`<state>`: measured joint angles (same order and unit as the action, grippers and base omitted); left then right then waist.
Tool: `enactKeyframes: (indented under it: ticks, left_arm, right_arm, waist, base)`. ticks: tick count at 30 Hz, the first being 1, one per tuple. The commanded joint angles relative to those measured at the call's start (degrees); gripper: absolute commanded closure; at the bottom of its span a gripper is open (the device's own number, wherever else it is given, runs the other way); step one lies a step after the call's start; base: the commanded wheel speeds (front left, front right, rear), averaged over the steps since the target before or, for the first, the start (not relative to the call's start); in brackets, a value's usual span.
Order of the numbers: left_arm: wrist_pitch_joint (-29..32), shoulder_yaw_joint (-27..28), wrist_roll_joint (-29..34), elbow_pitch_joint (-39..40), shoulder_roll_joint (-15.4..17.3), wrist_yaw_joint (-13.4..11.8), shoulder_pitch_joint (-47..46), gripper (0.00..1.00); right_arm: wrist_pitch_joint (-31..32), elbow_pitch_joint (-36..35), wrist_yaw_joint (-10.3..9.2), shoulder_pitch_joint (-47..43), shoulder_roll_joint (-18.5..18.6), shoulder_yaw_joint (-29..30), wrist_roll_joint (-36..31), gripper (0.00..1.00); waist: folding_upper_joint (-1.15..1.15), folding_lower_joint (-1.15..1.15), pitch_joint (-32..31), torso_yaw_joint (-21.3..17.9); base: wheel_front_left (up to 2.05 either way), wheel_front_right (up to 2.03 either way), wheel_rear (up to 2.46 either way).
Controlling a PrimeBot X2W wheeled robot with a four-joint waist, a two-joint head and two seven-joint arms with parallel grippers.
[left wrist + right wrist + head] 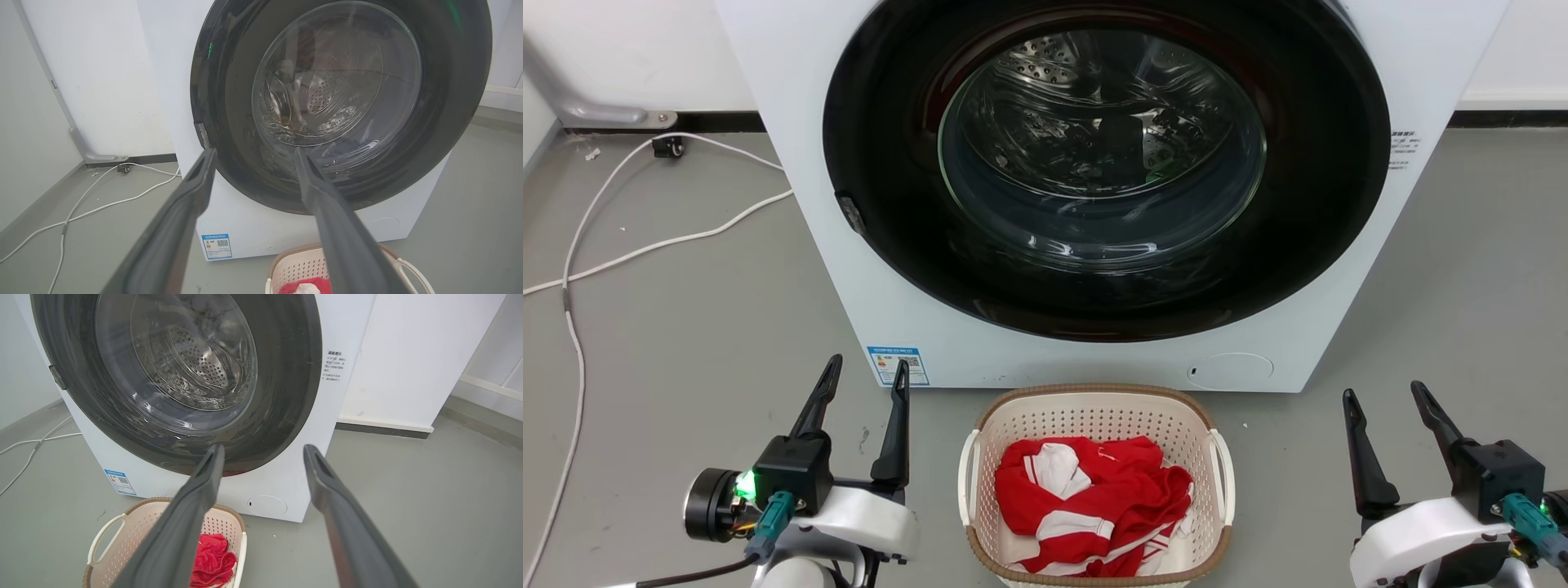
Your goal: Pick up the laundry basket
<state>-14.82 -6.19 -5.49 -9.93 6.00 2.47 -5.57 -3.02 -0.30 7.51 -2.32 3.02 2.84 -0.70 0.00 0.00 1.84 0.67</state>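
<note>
Basket (1094, 389) upright (handles (965, 482) left, right)

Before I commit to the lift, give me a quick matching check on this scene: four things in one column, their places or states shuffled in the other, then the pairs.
1. laundry basket
2. red and white garment
3. left pincer
4. white cable

A. lies crumpled inside the basket
B. stands on the floor just in front of the washing machine
C. open and empty, off to the basket's left
D. trails over the floor left of the machine

Pairs: 1-B, 2-A, 3-C, 4-D
</note>
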Motion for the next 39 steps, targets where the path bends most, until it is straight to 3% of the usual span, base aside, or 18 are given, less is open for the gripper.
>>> enactKeyframes:
  ticks: [1,23,39]
  left_arm:
    - [-0.4,0.1,0.9,-0.1,-0.1,-0.1,-0.7,0.0]
    - [-0.5,1.2,0.5,-1.0,-0.8,0.3,-0.9,0.0]
    - [0.5,2.2,-2.9,-13.6,0.3,2.3,-14.9,0.0]
  right_arm:
    - [-0.4,-0.4,-0.04,-0.3,-0.2,0.0,-1.2,0.0]
    - [-0.8,0.7,-0.04,1.0,-0.2,0.2,0.1,0.0]
    - [0.2,9.5,-0.04,13.4,-0.2,-0.4,0.6,0.0]
  waist:
    - [0.0,0.0,0.0,0.0]
    - [0.0,0.0,1.0,0.0]
    - [0.0,0.0,12.6,-1.2]
  base:
    - [0.0,0.0,0.0]
    - [0.0,0.0,0.0]
    - [0.0,0.0,0.0]
